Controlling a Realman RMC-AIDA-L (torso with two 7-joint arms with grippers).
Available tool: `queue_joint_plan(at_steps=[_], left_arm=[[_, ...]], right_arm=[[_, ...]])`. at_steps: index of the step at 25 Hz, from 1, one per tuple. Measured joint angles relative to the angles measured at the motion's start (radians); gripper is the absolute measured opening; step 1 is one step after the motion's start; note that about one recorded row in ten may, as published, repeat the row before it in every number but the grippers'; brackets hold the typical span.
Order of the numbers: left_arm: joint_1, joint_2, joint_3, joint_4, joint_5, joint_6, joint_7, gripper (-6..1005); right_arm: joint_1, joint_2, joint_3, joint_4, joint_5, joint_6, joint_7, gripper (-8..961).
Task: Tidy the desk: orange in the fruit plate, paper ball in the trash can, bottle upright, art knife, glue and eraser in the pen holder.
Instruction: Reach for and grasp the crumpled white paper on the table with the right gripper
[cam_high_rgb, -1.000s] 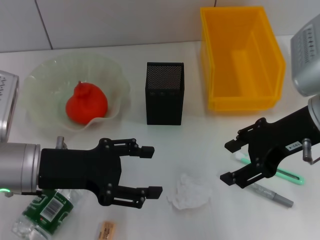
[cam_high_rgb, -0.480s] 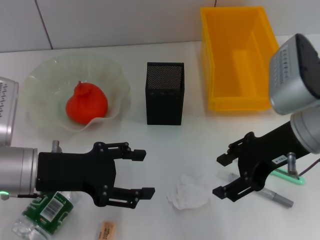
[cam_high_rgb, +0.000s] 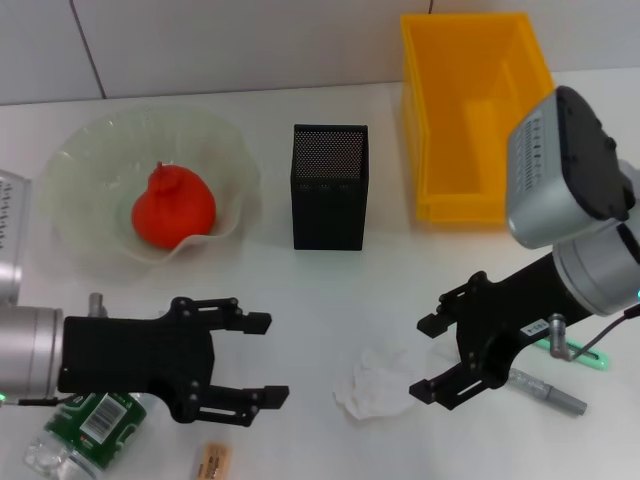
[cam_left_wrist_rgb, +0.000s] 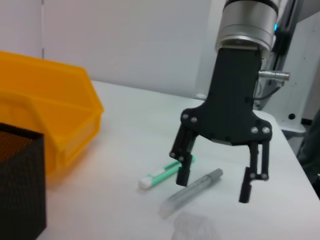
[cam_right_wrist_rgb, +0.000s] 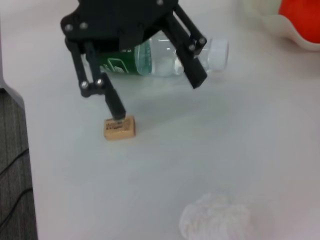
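Observation:
The orange (cam_high_rgb: 173, 210) rests in the fruit plate (cam_high_rgb: 75, 150). The paper ball (cam_high_rgb: 378, 385) lies on the table between my two grippers. My left gripper (cam_high_rgb: 266, 358) hangs open to its left, over the lying bottle (cam_high_rgb: 85, 430) and near the eraser (cam_right_wrist_rgb: 119, 128). My right gripper (cam_high_rgb: 426, 358) stands open just right of the paper ball, holding nothing. Behind it lie the green-and-white art knife (cam_left_wrist_rgb: 165, 174) and the grey glue stick (cam_left_wrist_rgb: 192, 192). The pen holder (cam_high_rgb: 330, 200) stands mid-table, and the trash can (cam_high_rgb: 480, 110) at the back right.
The table's front edge runs close to the eraser (cam_high_rgb: 212, 462) and the bottle (cam_right_wrist_rgb: 165, 57). Bare white tabletop lies between the pen holder and the paper ball (cam_right_wrist_rgb: 217, 217). A white wall closes off the back.
My left gripper has drawn back to the left and toward the front edge. My right gripper has moved left, closer to the paper ball. Both stayed open.

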Motion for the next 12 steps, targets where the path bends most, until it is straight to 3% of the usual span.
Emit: queue_joint_plan(at_steps=[5,12], left_arm=[[0.031,0.011,-0.071,0.008,0.001,0.034,0.007,825],[0.041,0.017,-0.085,0.012,0.001,0.059,0.007,825]], right_arm=[[0.008,0.0,-0.047,0.038,0.0,0.042,0.002,765],[0.021,0.0,-0.072,0.085,-0.003,0.082,0.005,764]])
